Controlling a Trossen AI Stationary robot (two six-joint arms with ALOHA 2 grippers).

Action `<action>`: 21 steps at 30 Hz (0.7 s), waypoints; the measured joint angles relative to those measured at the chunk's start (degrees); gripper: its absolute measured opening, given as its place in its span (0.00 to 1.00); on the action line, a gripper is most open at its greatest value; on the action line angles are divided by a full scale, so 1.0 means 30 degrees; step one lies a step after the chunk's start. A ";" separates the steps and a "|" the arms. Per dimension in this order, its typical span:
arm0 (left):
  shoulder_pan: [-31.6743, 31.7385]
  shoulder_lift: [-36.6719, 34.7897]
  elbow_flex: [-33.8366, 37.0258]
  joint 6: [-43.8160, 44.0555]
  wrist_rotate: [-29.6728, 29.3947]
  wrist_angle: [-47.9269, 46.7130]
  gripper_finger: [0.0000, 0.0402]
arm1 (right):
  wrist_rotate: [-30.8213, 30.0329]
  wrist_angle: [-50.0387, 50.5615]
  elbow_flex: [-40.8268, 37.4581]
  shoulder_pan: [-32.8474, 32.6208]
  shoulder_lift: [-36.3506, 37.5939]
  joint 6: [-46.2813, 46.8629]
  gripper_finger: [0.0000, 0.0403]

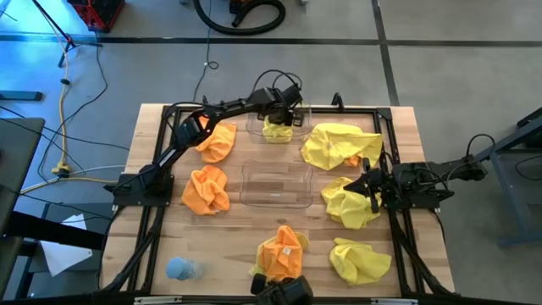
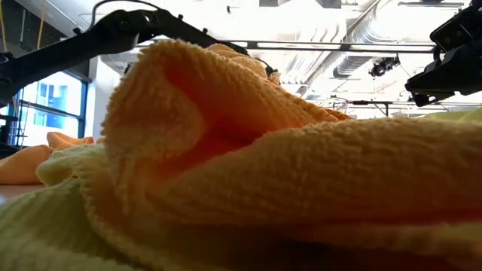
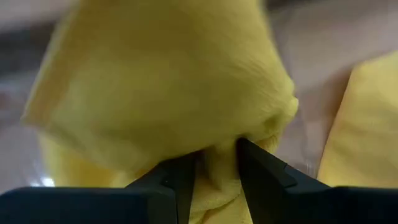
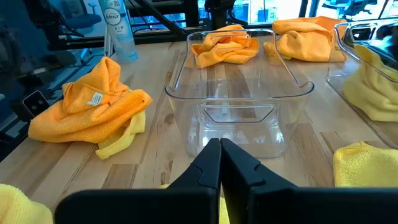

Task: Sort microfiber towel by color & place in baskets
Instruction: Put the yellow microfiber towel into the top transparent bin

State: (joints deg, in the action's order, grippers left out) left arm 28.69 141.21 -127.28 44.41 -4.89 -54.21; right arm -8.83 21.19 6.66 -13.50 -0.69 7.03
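My left gripper (image 1: 282, 116) reaches over the far see-through basket (image 1: 254, 131) and is shut on a yellow towel (image 1: 277, 130) that sits within its walls. In the left wrist view that towel (image 3: 155, 81) bulges past the gripper (image 3: 216, 171). A second basket (image 1: 275, 185) stands at the table's middle with nothing in it; the right wrist view shows it too (image 4: 239, 106). My right gripper (image 1: 367, 188) is shut and hovers at the table's right, pointing at that basket, fingertips together (image 4: 220, 152). Orange towels (image 1: 218, 141), (image 1: 206, 189), (image 1: 279, 250) and yellow towels (image 1: 339, 144), (image 1: 351, 205), (image 1: 359, 259) lie on the table. My left gripper pinches a bunched fold of the yellow towel (image 3: 217, 155) between its two fingers (image 3: 258, 177), coming from above. The rest of the cloth hangs and bulges beyond the fingertips inside the far basket. Whether it rests on the basket's floor I cannot tell.
A black metal frame (image 1: 385, 119) runs around the work area. A pale blue spray bottle (image 1: 179, 269) stands at the near left corner. In the low view an orange towel (image 2: 248, 165) close to the camera blocks most of the table.
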 joint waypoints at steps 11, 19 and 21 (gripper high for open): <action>-0.0154 -0.0909 -0.0051 -0.0353 0.1240 -0.0668 0.26 | -0.0005 0.0002 0.0001 -0.0001 -0.0001 0.0000 0.00; -0.0765 -0.2818 -0.0078 -0.0533 -0.2365 -0.0005 0.26 | 0.0000 0.0002 -0.0001 -0.0005 -0.0008 0.0000 0.00; -0.0739 -0.2929 -0.0095 -0.0528 -0.4592 0.0566 0.26 | -0.0005 0.0007 0.0000 -0.0001 -0.0008 0.0000 0.00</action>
State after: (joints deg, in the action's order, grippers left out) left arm 26.47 132.42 -127.57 42.83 -18.66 -52.51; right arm -8.84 21.21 6.66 -13.50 -0.71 7.03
